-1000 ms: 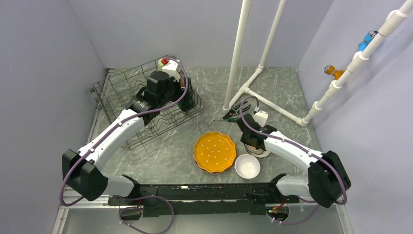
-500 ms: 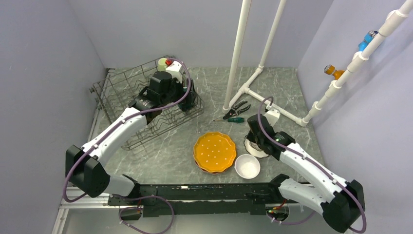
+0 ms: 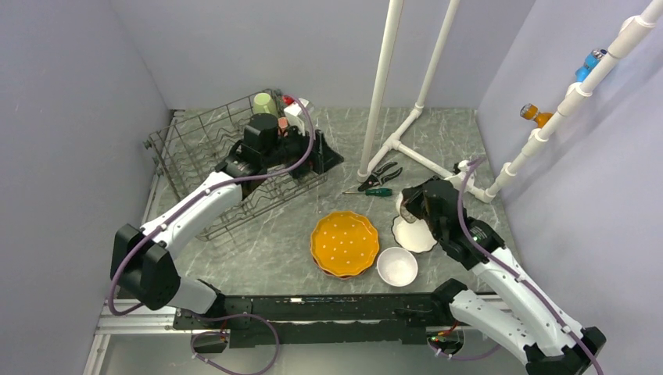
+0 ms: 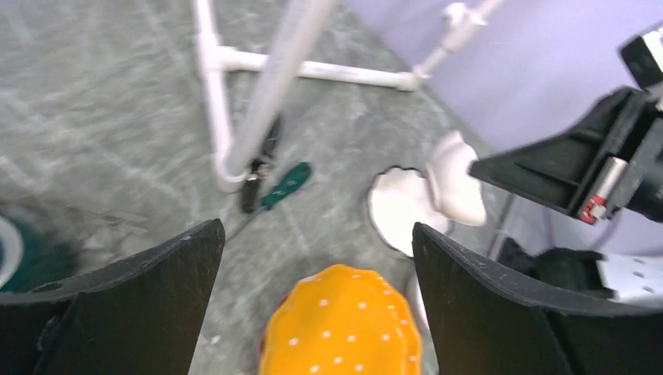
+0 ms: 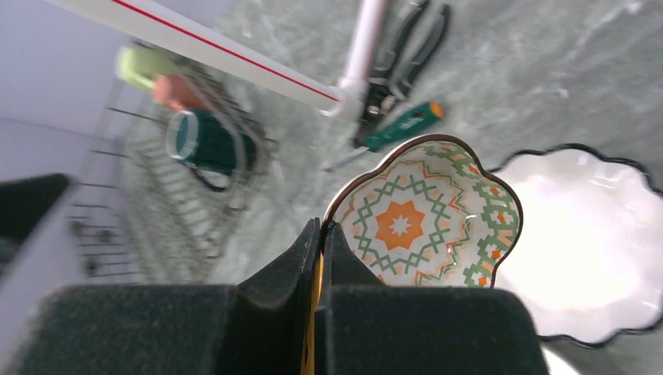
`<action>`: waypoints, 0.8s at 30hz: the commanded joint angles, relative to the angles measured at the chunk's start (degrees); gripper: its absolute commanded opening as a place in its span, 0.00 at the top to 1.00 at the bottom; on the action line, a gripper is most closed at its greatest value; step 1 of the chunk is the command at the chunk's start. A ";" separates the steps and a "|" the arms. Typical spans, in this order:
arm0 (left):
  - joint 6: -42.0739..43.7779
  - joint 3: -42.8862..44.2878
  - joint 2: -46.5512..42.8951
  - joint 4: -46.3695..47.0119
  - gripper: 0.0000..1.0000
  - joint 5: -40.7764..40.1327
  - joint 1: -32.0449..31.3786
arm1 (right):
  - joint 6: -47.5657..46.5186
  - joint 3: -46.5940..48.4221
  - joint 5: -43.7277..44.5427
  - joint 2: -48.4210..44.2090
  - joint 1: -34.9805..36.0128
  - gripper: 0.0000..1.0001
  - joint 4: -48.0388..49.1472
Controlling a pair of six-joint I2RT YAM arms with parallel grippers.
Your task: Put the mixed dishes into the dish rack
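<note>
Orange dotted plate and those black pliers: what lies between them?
The green screwdriver lies between the orange plate and the pliers, clearest in the top view.

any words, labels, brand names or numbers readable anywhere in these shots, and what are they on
None can be read in any view.
patterned bowl, pinched at its rim by the right gripper: only an orange and green geometric design, no lettering.
orange plate: white dots only.
green screwdriver and pliers: too blurred to show any brand mark.
</note>
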 commanded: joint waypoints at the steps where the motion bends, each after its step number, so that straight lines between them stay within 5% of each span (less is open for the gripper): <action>1: -6.52 -3.17 1.73 15.83 0.01 13.63 -3.02 | 6.72 3.35 -3.22 -2.66 -0.23 1.00 10.46; 5: -8.74 -7.16 1.33 21.88 0.01 10.73 -6.38 | 8.11 5.45 -9.40 1.73 -0.23 1.00 15.64; 10: -2.41 -6.50 0.97 16.63 0.01 3.43 -10.53 | 10.35 4.28 -14.94 4.74 -0.24 1.00 23.75; 24: -1.94 -4.64 3.31 12.60 0.07 -0.46 -13.84 | 13.80 3.51 -18.65 9.87 -0.25 1.00 31.55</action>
